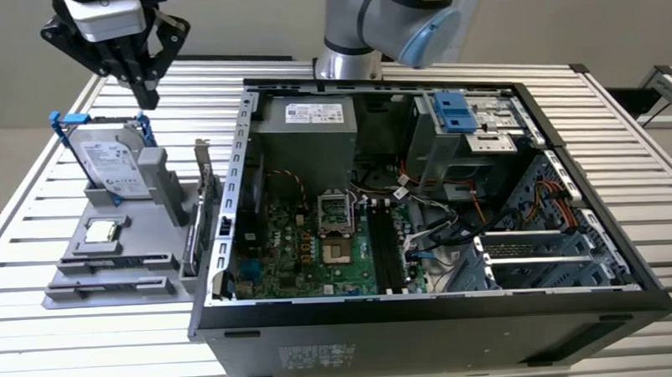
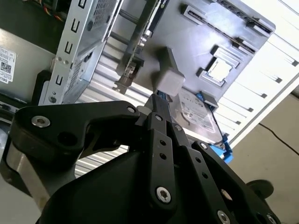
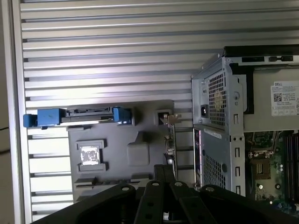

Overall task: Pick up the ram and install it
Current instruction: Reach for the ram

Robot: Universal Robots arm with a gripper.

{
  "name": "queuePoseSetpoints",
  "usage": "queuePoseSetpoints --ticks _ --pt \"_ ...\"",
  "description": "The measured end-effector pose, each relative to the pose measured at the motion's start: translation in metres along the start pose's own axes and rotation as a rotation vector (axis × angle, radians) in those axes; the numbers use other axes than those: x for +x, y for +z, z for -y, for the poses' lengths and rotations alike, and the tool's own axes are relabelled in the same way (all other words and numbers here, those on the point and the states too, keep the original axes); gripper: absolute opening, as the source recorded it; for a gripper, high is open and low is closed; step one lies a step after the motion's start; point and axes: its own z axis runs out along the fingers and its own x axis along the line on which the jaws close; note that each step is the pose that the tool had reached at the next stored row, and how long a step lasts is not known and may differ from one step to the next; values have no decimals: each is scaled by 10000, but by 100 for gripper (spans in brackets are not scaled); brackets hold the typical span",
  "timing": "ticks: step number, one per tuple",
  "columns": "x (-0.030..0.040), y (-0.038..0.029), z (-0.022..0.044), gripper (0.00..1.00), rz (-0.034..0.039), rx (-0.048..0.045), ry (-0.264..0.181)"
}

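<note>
**Ram not yet grasped; gripper held high over the far end of the tray**

A slatted metal table [image 1: 51, 358] carries everything. Most of it is taken up by the open computer case [image 1: 430, 319], in which the green motherboard [image 1: 305, 257] is laid bare. Its black memory slots [image 1: 389, 254] appear unfilled.

Toward the exterior view's left of the case, a grey fixture tray [image 1: 65, 290] has been set on the table. A hard drive [image 1: 111, 167] with blue rails is propped upright at the tray's far end, and a small square processor chip [image 1: 100, 233] lies below it.

The gripper [image 1: 148, 99] is seen above the drive's far side, pointed downward. Its fingers are drawn together on nothing, as both wrist views also suggest.

The ram [image 1: 115, 262] is seated on edge in a slot along the tray's near side, just beyond the chip and well apart from the gripper (the drive and chip lie between them).

The step in hand is judged to be the approach to the pickup; nothing has been lifted. For a grasp, the fingers would have to be parted, brought over the tray's near side and lined up across the stick's thin faces, with the chip beside it left undisturbed.
</note>
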Motion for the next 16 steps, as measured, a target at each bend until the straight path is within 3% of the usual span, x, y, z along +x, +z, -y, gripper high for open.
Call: queuePoseSetpoints --ticks 16 --pt "153 -3 10 0 -44 -19 -897"
